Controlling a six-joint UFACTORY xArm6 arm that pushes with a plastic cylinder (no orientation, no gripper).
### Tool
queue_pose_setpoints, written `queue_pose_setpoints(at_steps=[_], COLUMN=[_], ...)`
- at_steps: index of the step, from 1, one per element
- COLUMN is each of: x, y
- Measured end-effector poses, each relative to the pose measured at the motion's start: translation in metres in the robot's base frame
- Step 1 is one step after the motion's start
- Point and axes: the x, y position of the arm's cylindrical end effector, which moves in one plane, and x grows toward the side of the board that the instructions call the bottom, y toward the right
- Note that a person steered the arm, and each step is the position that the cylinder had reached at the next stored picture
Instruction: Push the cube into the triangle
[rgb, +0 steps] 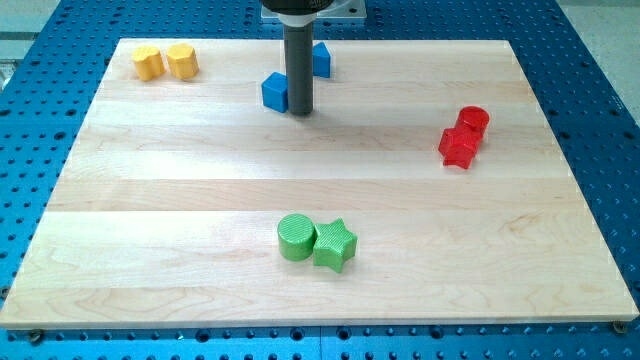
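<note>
Camera view, my tip: my tip (299, 111) sat on the bench (200, 190) near the view's top, just to the view's right of the blue cube (274, 91), touching or all but touching it; I could not tell which.
Claw: this rig carried none, only the dark rod, so there was no released or clenched state to report.
Blue cube: it stood on the view's left of the rod, near the bench's far edge.
Blue triangle: the blue triangle (320, 60) showed half hidden behind the rod, up and to the view's right of the cube, close to the top edge.
Step in hand: I judged the tip was on the wrong side, lying between cube and triangle.
How to do it well: I reckoned I should circle round to the cube's lower left, then push up and right through its middle, slowly, so it would not spin off line.
Edges: the triangle lay close to the top edge, so I judged a hard shove could carry either block off the bench.
Open room: the wood to the left of and below the cube lay bare, giving room for that detour.
Other blocks: two yellow blocks (166, 62) at top left, two red blocks (464, 136) at right, the green cylinder (296, 237) and green star (335, 245) near the bottom, all well apart from my path.
</note>
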Motion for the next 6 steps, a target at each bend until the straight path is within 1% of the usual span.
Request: queue_pose_setpoints(at_steps=[1, 2, 3, 4, 6], x=[0.021, -0.015, -0.032, -0.039, -0.067], y=[-0.023, -0.031, -0.035, -0.068, 0.001])
